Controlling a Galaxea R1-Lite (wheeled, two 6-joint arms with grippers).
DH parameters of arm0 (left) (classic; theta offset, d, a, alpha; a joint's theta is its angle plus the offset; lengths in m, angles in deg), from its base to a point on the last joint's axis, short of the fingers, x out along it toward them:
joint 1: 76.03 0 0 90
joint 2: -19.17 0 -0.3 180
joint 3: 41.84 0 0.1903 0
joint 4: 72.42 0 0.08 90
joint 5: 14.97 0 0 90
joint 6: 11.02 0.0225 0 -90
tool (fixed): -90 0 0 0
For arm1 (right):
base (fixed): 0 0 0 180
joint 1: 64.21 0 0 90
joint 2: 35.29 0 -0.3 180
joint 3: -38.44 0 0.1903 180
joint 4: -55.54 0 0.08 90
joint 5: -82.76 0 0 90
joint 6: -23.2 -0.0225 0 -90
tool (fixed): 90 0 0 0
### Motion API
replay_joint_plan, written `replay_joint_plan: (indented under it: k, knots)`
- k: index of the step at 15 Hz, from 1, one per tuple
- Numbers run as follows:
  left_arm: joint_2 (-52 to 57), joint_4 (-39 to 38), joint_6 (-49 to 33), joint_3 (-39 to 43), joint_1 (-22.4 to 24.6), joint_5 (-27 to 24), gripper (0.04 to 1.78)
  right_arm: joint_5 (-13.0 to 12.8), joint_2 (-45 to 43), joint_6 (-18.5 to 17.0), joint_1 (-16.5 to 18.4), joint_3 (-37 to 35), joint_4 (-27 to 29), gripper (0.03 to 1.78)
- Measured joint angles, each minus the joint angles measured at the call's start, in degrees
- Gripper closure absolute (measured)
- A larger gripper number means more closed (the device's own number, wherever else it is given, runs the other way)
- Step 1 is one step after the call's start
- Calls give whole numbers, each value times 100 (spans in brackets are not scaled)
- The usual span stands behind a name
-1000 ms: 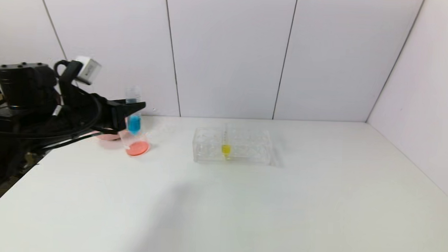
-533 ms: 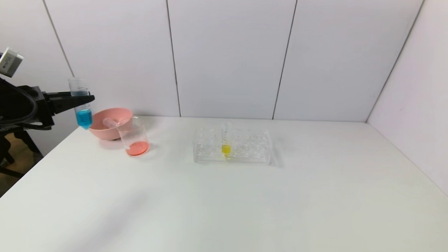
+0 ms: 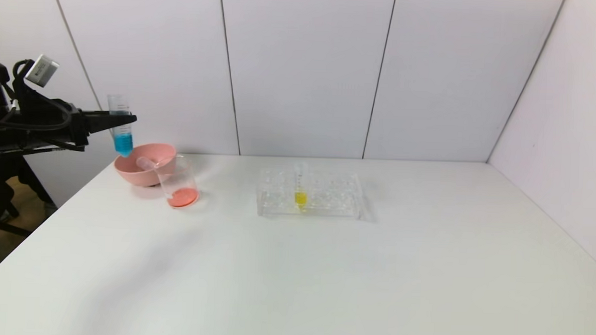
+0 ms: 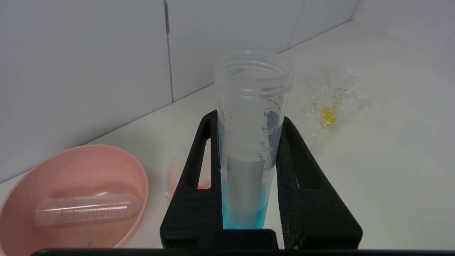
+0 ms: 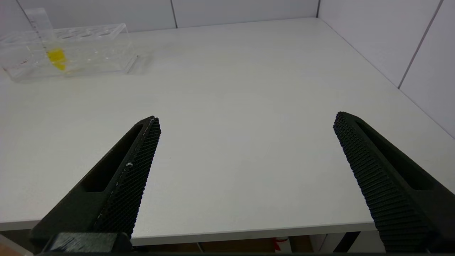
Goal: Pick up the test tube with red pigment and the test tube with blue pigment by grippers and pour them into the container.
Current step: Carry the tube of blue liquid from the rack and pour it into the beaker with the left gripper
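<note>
My left gripper is shut on the test tube with blue pigment and holds it upright in the air, above the left rim of a pink bowl. In the left wrist view the two black fingers of this gripper clamp the tube, with blue liquid at its bottom. The container, a clear beaker, stands right of the bowl with orange-red liquid in its bottom. No tube with red liquid shows; an empty clear tube lies in the bowl. My right gripper is open and empty near the table's front edge.
A clear tube rack stands mid-table with a tube of yellow liquid in it. It also shows in the right wrist view. The pink bowl and the beaker lie below the held tube. Walls close the back and right.
My left gripper carried the blue tube left from over the beaker to beyond the bowl, then came back a little right and higher. The tube stayed upright with its liquid.
</note>
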Motion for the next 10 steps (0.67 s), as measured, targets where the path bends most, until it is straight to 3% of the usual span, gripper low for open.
replay_joint_plan:
  k: [4,10]
  knots:
    - [-528,1097,1243,-618,-272,1276,137,0,0,0,0,0,0,4]
    - [-802,4241,3023,-2354,-356,1765,137,0,0,0,0,0,2,4]
